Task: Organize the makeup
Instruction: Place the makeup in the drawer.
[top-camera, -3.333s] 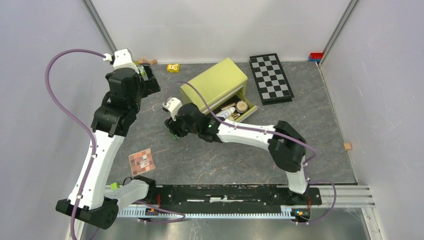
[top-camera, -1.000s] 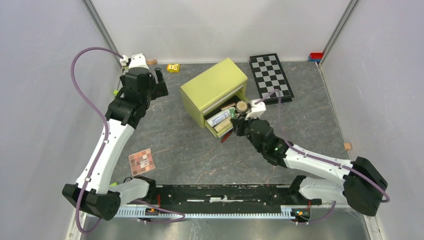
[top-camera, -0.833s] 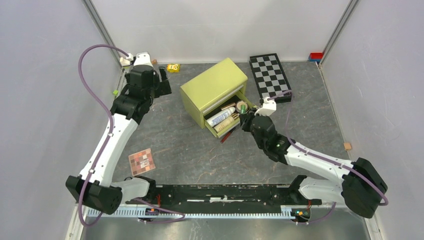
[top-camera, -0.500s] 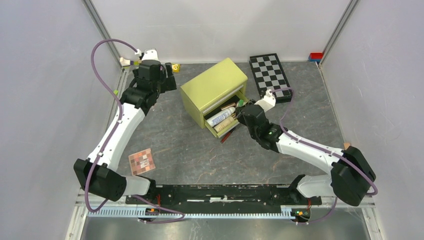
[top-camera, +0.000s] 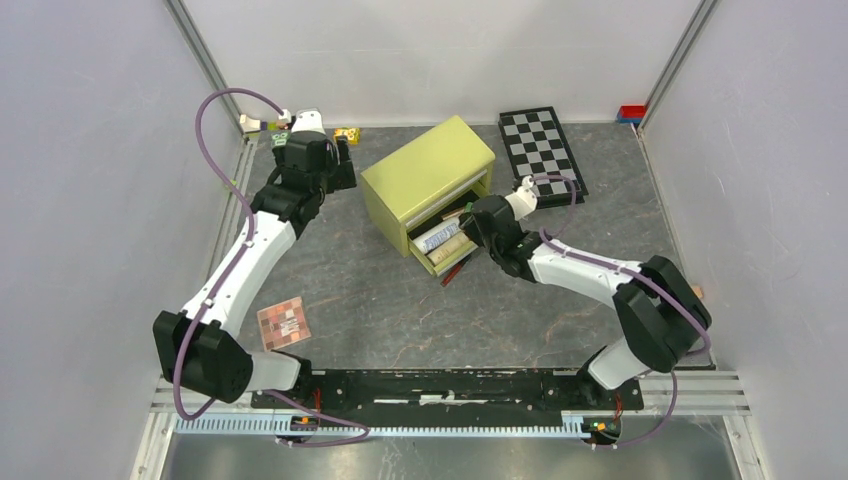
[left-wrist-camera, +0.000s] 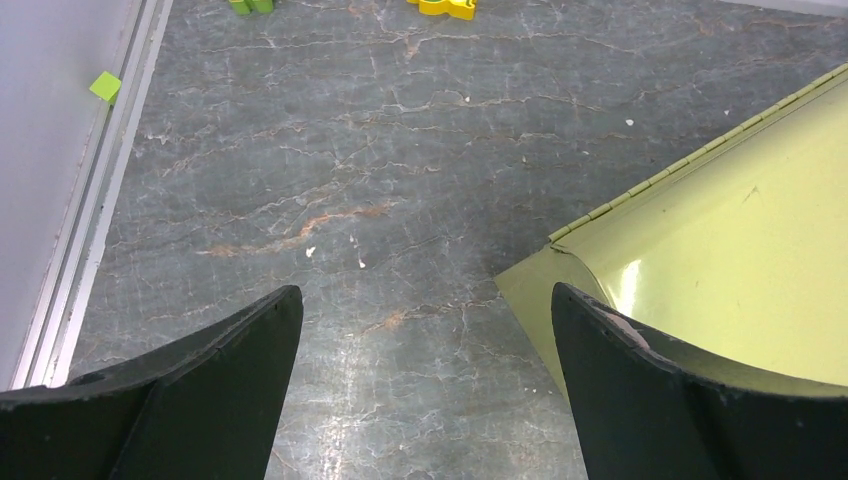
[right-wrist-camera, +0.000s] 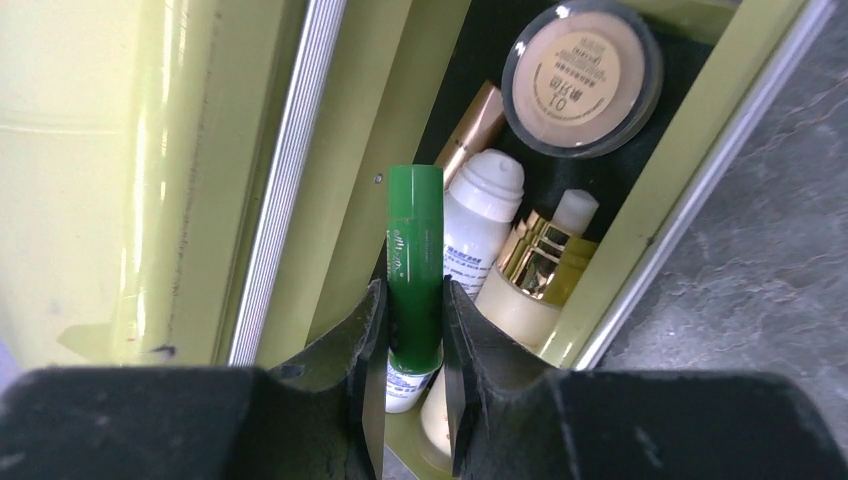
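My right gripper (right-wrist-camera: 413, 292) is shut on a green tube and holds it over the open drawer of the olive-green case (top-camera: 425, 170). In the drawer lie a round peach compact (right-wrist-camera: 580, 75), a white tube (right-wrist-camera: 478, 220) and a beige gold-capped bottle (right-wrist-camera: 530, 275). From above, the right gripper (top-camera: 478, 212) is at the drawer's right end, and a red stick (top-camera: 452, 274) pokes out below the drawer. The square pink-brown palette (top-camera: 284, 322) lies on the floor at the near left. My left gripper (left-wrist-camera: 425, 330) is open and empty beside the case's left back corner (left-wrist-camera: 720, 260).
A black-and-white checkerboard (top-camera: 542, 155) lies right of the case. A yellow block (top-camera: 347, 135) and a green block (left-wrist-camera: 250, 5) sit by the back wall. A red-and-blue block (top-camera: 631, 113) is in the back right corner, and a tan block (top-camera: 694, 292) at the right edge.
My right arm swung from the floor left of the case round to the drawer's right end, carrying the green tube. My left gripper moved right, closer to the case.
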